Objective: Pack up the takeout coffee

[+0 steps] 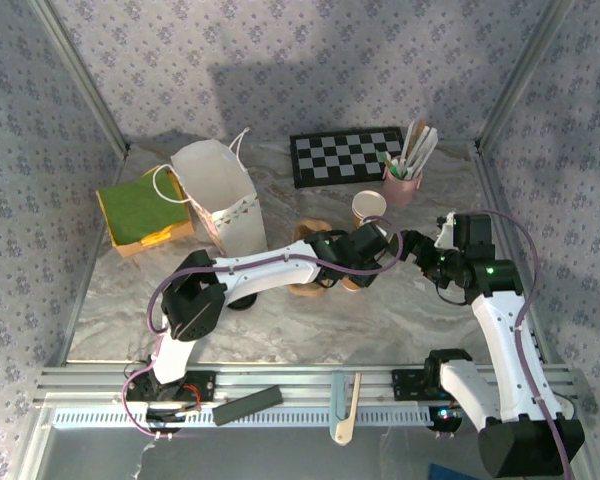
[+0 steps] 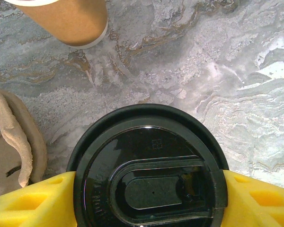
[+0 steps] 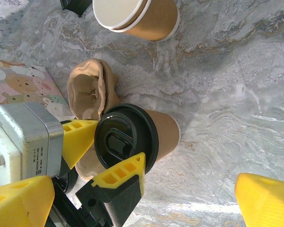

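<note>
Yellow fingers of the left tool [image 2: 144, 201] sit open around the lidded takeout coffee [image 2: 146, 151] just beside the pulp tray [image 3: 87, 90]; the right tool [image 3: 142, 203] hangs spread. Grasp looks open; next, probably a level lift into that tray.

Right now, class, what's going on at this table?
The left gripper is open around the lidded takeout coffee, beside the pulp tray. The right gripper hangs open close by, holding nothing. A lidless cup stands beyond, and the open paper bag stands further left; the coffee is not in it yet.
</note>
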Robot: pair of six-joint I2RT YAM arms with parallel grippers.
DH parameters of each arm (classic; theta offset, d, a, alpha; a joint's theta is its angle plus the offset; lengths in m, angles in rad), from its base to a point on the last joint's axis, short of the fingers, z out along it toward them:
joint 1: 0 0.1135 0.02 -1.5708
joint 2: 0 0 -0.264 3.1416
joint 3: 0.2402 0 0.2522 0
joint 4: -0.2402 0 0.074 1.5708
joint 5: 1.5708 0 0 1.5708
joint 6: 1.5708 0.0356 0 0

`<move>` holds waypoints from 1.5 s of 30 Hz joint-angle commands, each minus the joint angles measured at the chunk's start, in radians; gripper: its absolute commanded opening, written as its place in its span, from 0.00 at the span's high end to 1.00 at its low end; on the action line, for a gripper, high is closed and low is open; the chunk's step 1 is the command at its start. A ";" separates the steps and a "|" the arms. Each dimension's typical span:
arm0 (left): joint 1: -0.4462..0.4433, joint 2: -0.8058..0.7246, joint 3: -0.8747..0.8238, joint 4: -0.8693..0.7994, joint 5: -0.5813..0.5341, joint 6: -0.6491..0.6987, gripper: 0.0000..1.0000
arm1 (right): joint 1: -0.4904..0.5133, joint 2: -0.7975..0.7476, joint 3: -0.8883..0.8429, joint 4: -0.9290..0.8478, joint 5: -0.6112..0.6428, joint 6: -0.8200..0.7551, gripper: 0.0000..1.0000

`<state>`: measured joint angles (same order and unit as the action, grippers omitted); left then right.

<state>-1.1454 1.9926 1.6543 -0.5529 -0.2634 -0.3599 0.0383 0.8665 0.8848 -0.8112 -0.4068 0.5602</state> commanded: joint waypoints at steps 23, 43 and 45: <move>0.006 -0.037 0.064 -0.056 -0.035 0.019 0.15 | 0.023 -0.015 -0.012 -0.001 0.011 0.017 0.00; 0.205 -0.207 -0.109 0.040 0.331 -0.266 0.26 | 0.092 0.081 -0.066 0.098 -0.031 0.016 0.20; 0.221 -0.204 -0.131 0.054 0.372 -0.276 0.34 | 0.118 0.114 -0.067 0.123 -0.025 0.014 0.26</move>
<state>-0.9337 1.7943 1.5536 -0.5331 -0.0036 -0.5812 0.1280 0.9520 0.8249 -0.7372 -0.4232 0.5789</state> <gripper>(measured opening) 0.677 0.766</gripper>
